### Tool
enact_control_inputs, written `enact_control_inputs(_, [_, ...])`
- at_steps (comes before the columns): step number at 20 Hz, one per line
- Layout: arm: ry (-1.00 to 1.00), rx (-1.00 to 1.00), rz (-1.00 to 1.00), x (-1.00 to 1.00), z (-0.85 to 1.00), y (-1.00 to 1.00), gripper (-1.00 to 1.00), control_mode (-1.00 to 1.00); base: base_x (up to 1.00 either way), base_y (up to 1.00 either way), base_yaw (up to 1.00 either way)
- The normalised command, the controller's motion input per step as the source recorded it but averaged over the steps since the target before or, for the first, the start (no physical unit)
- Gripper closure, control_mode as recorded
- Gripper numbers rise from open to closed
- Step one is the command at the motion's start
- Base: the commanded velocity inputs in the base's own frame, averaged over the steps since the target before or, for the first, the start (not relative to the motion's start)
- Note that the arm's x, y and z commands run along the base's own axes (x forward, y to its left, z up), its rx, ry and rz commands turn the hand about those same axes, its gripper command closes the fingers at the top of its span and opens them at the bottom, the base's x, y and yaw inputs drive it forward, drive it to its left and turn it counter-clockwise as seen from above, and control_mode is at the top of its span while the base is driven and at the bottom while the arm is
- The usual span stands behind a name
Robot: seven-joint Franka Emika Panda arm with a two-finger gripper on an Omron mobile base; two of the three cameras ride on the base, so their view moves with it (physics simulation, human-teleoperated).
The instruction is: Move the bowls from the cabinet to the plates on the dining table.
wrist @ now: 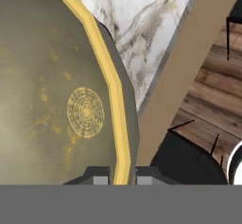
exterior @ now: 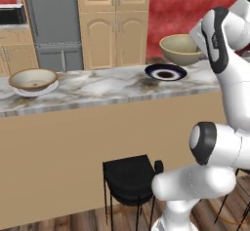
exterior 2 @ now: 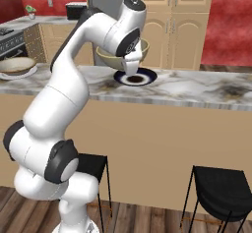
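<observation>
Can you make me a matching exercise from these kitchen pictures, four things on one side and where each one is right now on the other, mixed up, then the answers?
Things
1. wide shallow cream bowl with tan rim
2. deep olive-beige bowl with yellowish rim
3. dark navy round plate
4. black backless stool

Places
A. bare on the marble dining table, under the raised bowl
B. on the floor in front of the table's beige side panel
C. resting on the white plate
D. held in the air, its rim pinched in the gripper

Pairs: 1-C, 2-D, 3-A, 4-B
</observation>
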Motion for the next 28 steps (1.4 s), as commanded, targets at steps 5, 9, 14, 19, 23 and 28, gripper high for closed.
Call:
enact_control_inputs(5, [0.0,0.14,-0.07,0.46,-0.05,0.0,1.0,-1.0,0.0,0.0,0.0])
enact_control_inputs(9, [0.03,0.17,-0.02,0.33,0.0,0.0,1.0,-1.0,0.0,0.0,0.0])
enact_control_inputs(14, [0.08,0.03,0.0,0.23,0.0,0.0,1.0,-1.0,0.0,0.0,0.0])
enact_control_inputs(19, [0.06,0.0,0.0,0.28,0.0,-0.04,1.0,-1.0,0.0,0.0,0.0])
enact_control_inputs(23, [0.04,0.0,0.0,0.28,0.0,-0.03,1.0,-1.0,0.0,0.0,0.0])
enact_control_inputs(28, [0.01,0.0,0.0,0.32,-0.08,0.0,1.0,-1.0,0.0,0.0,0.0])
